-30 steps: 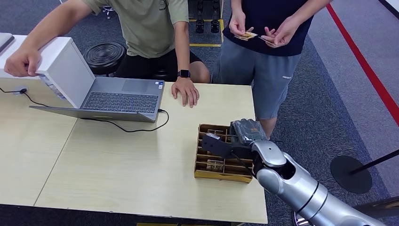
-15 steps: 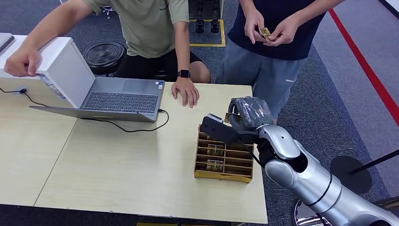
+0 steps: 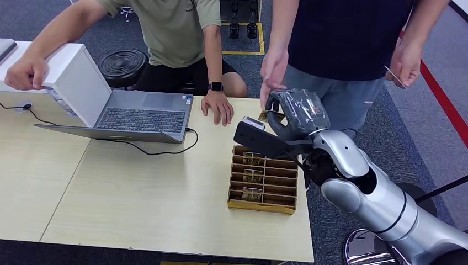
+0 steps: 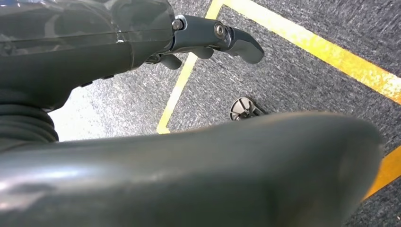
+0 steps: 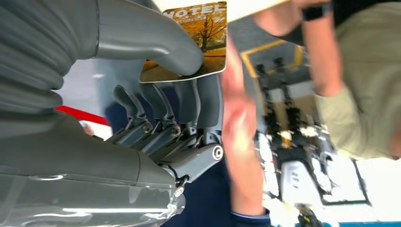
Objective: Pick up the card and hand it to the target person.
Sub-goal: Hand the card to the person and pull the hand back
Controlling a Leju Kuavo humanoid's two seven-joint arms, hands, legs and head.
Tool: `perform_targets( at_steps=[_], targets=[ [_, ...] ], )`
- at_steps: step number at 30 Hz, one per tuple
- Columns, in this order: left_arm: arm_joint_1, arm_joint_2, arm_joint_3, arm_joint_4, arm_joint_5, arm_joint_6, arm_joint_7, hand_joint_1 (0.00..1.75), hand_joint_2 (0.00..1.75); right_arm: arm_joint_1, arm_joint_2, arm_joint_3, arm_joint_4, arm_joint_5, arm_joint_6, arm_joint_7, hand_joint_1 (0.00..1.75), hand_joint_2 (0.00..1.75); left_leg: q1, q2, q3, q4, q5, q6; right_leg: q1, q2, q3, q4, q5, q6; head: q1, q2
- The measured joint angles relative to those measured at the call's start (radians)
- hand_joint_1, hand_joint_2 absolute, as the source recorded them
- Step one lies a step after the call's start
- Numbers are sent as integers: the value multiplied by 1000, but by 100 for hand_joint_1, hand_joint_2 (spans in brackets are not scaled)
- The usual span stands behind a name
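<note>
Beyond the far edge of the tabletop (image 3: 138,187) a person's hand (image 3: 271,70) waits. The right robot hand (image 3: 290,118) pinches the card (image 5: 196,40) there, thumb over fingers. Thin, stiff and probably slippery, it is best gripped flat near one edge.

The card (image 5: 198,42), printed with an autumn tree and "HOTEL", sits pinched at top centre of the right wrist view; person's hand (image 3: 272,70) close by.

Pale wooden tables (image 3: 138,187) stand on grey carpet (image 3: 381,138) marked with a red line (image 3: 441,96) and yellow tape (image 3: 259,41).
</note>
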Motion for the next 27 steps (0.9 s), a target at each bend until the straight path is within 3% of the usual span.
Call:
perform_targets(
  at_steps=[6, 22, 26, 27],
  targets=[
    [-1, 4, -11, -2, -12, -8, 8, 0, 0, 49, 6, -70, -41, 95, -104, -49, 145, 175, 0, -1, 0, 0, 0, 0, 0, -1, 0, 0, 0, 0, 0, 0],
    [0, 12, -3, -6, -7, -28, -5, 0, 0, 72, 22, -77, 1, 105, -90, -55, 145, 175, 0, 0, 0, 0, 0, 0, 0, 0, 0, -1, 0, 0, 0, 0],
    [-1, 15, -23, -3, -25, -45, 16, 0, 175, 73, 27, -76, 10, 105, -85, -55, 65, 175, 0, 1, 0, 0, 0, 0, 0, 0, 0, -1, 0, 0, 0, 0],
    [-1, 16, -20, -4, -24, -51, 7, 0, 175, 73, 28, -75, 12, 105, -83, -55, 62, 175, 0, 0, 0, 0, 0, 0, 0, 0, 0, 0, 0, 0, 0, 0]
  ],
)
